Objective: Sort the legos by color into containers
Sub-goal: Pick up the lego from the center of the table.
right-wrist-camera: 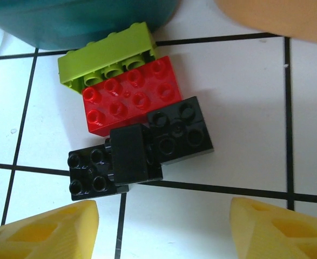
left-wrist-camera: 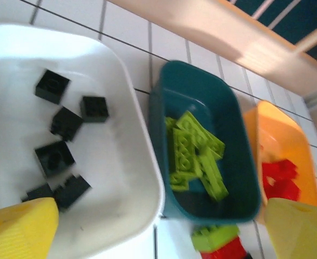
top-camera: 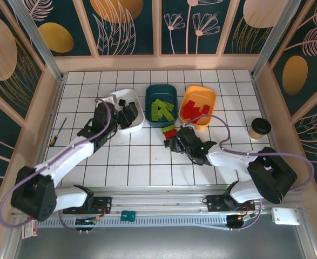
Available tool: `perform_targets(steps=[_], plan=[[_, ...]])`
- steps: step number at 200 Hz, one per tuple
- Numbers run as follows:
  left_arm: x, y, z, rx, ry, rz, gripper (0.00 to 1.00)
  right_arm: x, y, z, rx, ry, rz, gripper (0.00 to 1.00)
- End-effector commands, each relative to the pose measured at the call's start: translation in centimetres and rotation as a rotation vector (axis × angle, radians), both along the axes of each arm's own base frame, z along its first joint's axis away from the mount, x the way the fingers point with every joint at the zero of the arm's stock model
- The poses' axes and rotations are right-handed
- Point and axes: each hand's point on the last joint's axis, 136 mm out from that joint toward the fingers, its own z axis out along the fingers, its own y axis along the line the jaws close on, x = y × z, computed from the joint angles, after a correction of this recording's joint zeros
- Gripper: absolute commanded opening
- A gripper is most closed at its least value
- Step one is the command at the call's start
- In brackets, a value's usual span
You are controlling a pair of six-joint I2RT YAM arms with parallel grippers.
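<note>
My left gripper (top-camera: pixel 127 114) hangs open over the white bin (left-wrist-camera: pixel 120 162), which holds several black legos (left-wrist-camera: pixel 53 86). Lime legos (left-wrist-camera: pixel 196 156) lie in the teal bin (left-wrist-camera: pixel 201 91) and red ones (left-wrist-camera: pixel 280 178) in the orange bin (left-wrist-camera: pixel 277 129). On the tiles just in front of the teal bin sits a loose cluster: a lime oblong brick (right-wrist-camera: pixel 107 56), a red brick (right-wrist-camera: pixel 131 97) and three black bricks (right-wrist-camera: pixel 180 129). My right gripper (right-wrist-camera: pixel 163 232) is open just short of that cluster, its yellow fingertips (right-wrist-camera: pixel 45 232) empty.
A paper cup with a dark lid (top-camera: pixel 260 128) stands at the right of the table. A screwdriver (top-camera: pixel 57 132) lies near the left wall. The three bins stand side by side at the back, boxed in by wooden walls.
</note>
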Motion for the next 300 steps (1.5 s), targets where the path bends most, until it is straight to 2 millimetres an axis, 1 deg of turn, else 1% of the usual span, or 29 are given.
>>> perform_targets(steps=[1, 27, 48, 67, 100, 125, 136, 154, 179, 201, 216, 239, 255, 279, 300], plan=[[-2.9, -0.1, -2.2, -0.042, 0.051, -0.027, 0.99, 0.9, 1.9, 0.8, 0.071, -0.012, -0.002, 0.63], [-5.4, 0.6, -3.0, -0.082, 0.057, -0.036, 0.98, 1.0, 2.4, 0.2, 0.075, 0.007, 0.0, 0.62], [-6.6, 1.3, -3.6, -0.08, 0.062, -0.029, 0.98, 1.2, 2.6, -0.2, 0.081, 0.014, -0.004, 0.58], [-7.2, 1.8, -4.0, -0.075, 0.069, -0.021, 0.98, 1.5, 2.7, -0.6, 0.079, 0.015, -0.012, 0.54], [-7.8, 2.1, -4.6, -0.079, 0.077, -0.022, 0.99, 2.2, 3.0, -1.0, 0.085, 0.016, -0.015, 0.47], [-8.1, 2.2, -5.1, -0.076, 0.088, -0.02, 0.99, 2.4, 3.1, -1.0, 0.082, 0.012, -0.01, 0.37], [-8.1, 2.3, -5.1, -0.073, 0.088, -0.017, 0.99, 2.3, 3.2, -1.0, 0.078, 0.016, -0.003, 0.33], [-8.2, 2.4, -5.1, -0.067, 0.085, -0.016, 0.99, 1.8, 3.0, -0.7, 0.079, 0.017, 0.002, 0.28], [-8.3, 2.7, -5.2, -0.052, 0.085, -0.007, 0.99, 0.4, 2.6, -0.1, 0.07, 0.024, 0.021, 0.25], [-8.5, 3.0, -5.3, -0.042, 0.085, 0.0, 0.99, -1.0, 2.6, 1.3, 0.071, 0.009, 0.046, 0.24], [-8.6, 3.4, -5.5, -0.034, 0.084, 0.013, 0.99, -1.6, 3.0, 2.8, 0.095, -0.008, 0.068, 0.23], [-8.8, 4.2, -5.5, -0.018, 0.08, 0.043, 0.99, -1.9, 5.1, 6.0, 0.154, -0.049, 0.14, 0.22], [-9.0, 5.0, -5.5, -0.011, 0.077, 0.084, 0.99, -1.3, 7.7, 8.4, 0.196, -0.082, 0.205, 0.22], [-9.2, 5.7, -5.2, -0.011, 0.07, 0.113, 0.99, 0.8, 12.5, 10.7, 0.241, -0.127, 0.295, 0.22], [-9.4, 5.7, -5.3, -0.007, 0.078, 0.111, 0.99, 3.7, 16.6, 11.0, 0.237, -0.158, 0.337, 0.22]])
